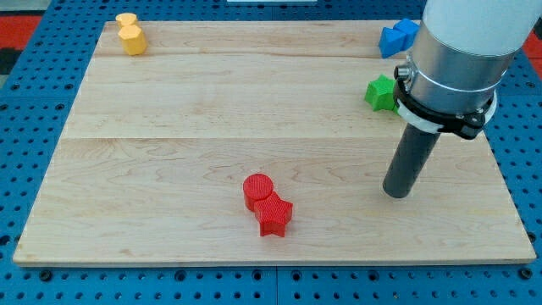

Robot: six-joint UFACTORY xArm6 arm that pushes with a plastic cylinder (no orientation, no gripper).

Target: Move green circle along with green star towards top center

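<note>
A green star block (380, 92) lies at the view's right, partly hidden behind the arm's grey body. A sliver of the green circle shows beside the star; the rest is hidden behind the arm. My tip (396, 193) rests on the board below the green star, well apart from it, at the view's lower right.
A red circle (257, 189) and a red star (275, 215) touch each other at the bottom centre. Two yellow blocks (129, 34) sit at the top left corner. Blue blocks (397, 36) sit at the top right. The wooden board (212, 127) lies on a blue pegboard.
</note>
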